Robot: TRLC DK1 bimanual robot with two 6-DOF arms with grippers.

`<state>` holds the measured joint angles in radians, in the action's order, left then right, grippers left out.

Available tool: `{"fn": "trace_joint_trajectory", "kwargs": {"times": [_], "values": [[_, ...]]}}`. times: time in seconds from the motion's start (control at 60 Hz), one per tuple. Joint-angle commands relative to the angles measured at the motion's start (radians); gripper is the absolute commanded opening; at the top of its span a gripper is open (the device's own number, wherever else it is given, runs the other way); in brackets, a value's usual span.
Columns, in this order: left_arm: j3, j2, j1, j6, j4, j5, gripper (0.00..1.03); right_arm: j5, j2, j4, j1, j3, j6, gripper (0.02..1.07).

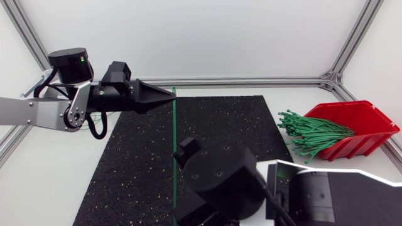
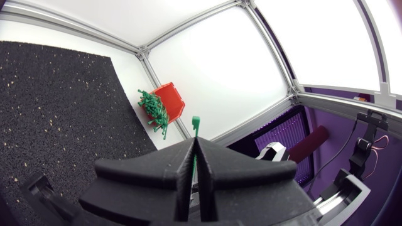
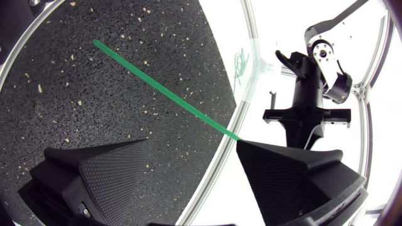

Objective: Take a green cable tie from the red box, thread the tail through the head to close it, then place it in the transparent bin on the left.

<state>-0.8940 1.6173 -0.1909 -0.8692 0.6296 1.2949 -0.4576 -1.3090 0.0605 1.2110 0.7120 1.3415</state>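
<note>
A long green cable tie (image 1: 174, 157) hangs straight over the black mat (image 1: 132, 169). My left gripper (image 1: 171, 95) is shut on its upper end, and the tie's tip (image 2: 195, 122) pokes out beyond the closed fingers. My right gripper (image 3: 193, 141) stands open low over the mat. The tie (image 3: 157, 85) runs in toward it and meets the tip of one finger (image 3: 276, 166); the other finger is apart from it. The red box (image 1: 358, 122) at the right spills a bundle of green ties (image 1: 311, 133). In the head view my right wrist (image 1: 220, 179) hides its fingers.
The aluminium frame rail (image 1: 251, 81) runs along the back of the table. A clear wall with a small green looped tie (image 3: 240, 64) behind it shows beside my left arm (image 3: 308, 94) in the right wrist view.
</note>
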Motion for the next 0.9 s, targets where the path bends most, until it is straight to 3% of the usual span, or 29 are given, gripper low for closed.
{"fn": "trace_joint_trajectory", "kwargs": {"times": [0.0, 0.05, 0.25, 0.633, 0.883], "values": [[-0.042, 0.044, 0.008, -0.039, 0.013, 0.030, 0.04, -0.013, 0.016, -0.047, 0.021, -0.031, 0.038, 1.03], [-0.049, 0.059, 0.010, -0.040, 0.013, 0.043, 0.04, -0.009, 0.028, -0.076, 0.022, -0.048, 0.065, 1.03], [-0.046, 0.069, 0.018, -0.039, 0.013, 0.060, 0.04, 0.008, 0.025, -0.404, 0.025, -0.192, 0.242, 1.03], [-0.052, 0.079, 0.019, -0.040, 0.012, 0.060, 0.04, 0.192, -0.091, -0.846, 0.012, -0.401, 0.487, 1.03], [-0.052, 0.099, 0.002, -0.040, 0.012, 0.058, 0.04, 0.381, -0.145, -0.973, -0.084, -0.425, 0.619, 1.02]]}}
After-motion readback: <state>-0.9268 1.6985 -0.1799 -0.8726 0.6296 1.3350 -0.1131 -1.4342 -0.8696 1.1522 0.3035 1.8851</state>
